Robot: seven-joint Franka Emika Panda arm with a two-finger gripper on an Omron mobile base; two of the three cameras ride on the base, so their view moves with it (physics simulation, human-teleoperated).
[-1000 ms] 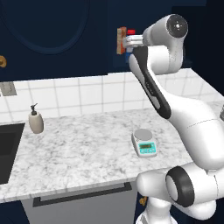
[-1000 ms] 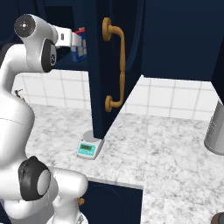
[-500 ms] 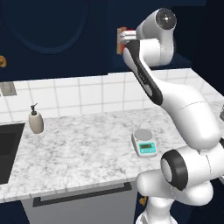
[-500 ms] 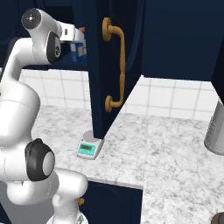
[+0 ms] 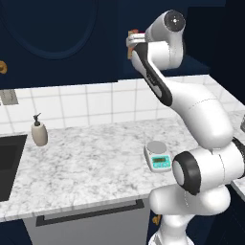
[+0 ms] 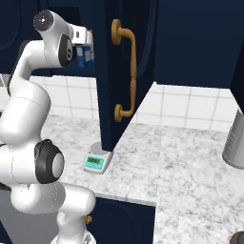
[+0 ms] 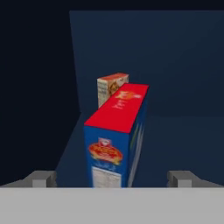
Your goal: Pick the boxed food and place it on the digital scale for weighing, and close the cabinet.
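Reaching up into the cabinet (image 6: 109, 71), the arm has its gripper (image 7: 113, 178) level w/ the shelf, jaws spread wide, nothing pinched. In the hand view the fingertips (image 7: 41, 178) sit one each side of the boxed food (image 7: 116, 135), both apart from it, no contact.

Left to right in the left base view: soap dispenser (image 5: 39, 131) on the marble counter (image 5: 86, 162) just right of the dark sink (image 5: 7, 165); white tile wall behind; digital scale (image 5: 158, 156) near the counter's front edge, close beside the robot's white body, plate bare. Above it the hand points into the dark cabinet opening, w/ a bit of red/orange box edge showing by the wrist.

Right base view, left to right: arm and hand up top left, blue face of the boxed food (image 6: 86, 55) just past the hand; then the navy cabinet door standing open, edge-on to the camera, long brass handle (image 6: 127, 71) on it; the scale (image 6: 96, 160) on the counter below the door's lower corner; grey cylinder (image 6: 234, 143) at the far right edge.

Hand view: the boxed food stands upright on the shelf, red top, blue sides, yellow-orange picture on its near face. A slimmer orange-tan box (image 7: 111, 87) stands right behind it; can't tell if they touch.
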